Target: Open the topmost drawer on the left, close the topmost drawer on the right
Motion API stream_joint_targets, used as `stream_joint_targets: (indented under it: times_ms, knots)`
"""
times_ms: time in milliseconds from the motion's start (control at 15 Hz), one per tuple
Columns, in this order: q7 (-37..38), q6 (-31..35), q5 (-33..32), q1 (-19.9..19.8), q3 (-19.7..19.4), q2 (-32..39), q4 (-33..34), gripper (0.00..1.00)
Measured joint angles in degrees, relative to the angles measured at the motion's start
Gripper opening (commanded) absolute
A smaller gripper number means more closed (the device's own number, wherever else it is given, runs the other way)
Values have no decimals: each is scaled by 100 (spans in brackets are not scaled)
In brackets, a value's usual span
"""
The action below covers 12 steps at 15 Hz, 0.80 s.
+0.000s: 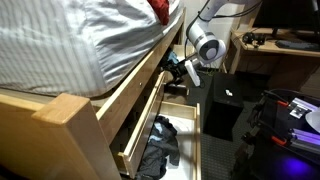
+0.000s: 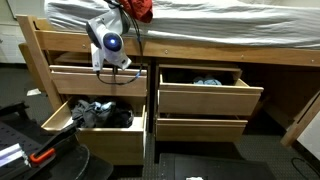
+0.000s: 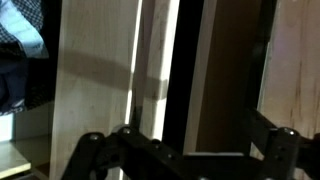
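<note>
The topmost left drawer (image 2: 85, 78) is pulled out a little in an exterior view; in the wrist view its light wood front (image 3: 95, 70) fills the left side. The topmost right drawer (image 2: 205, 97) stands open with some cloth inside. My gripper (image 2: 122, 67) is at the right end of the left top drawer's front, just under the bed frame, and also shows in an exterior view (image 1: 178, 72). In the wrist view its fingers (image 3: 190, 150) are spread wide with a wood edge (image 3: 228, 80) between them, and they hold nothing.
The lower left drawer (image 2: 100, 118) is pulled far out and full of dark clothes (image 1: 158, 145). The lower right drawer (image 2: 200, 128) is nearly shut. A striped mattress (image 1: 70, 40) lies above. A black box (image 1: 225, 105) and cluttered desk stand near the bed.
</note>
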Motion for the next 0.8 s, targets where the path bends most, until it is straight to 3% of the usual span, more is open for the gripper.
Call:
stream_joint_targets:
  times_ms: [267, 667, 800]
  knots:
    - [1376, -1023, -1142, -564, -9, 229, 19, 100]
    - [1409, -1039, -1185, -582, 0, 256, 30, 100]
    - [1440, -747, -1185, -508, -1, 262, 82, 100]
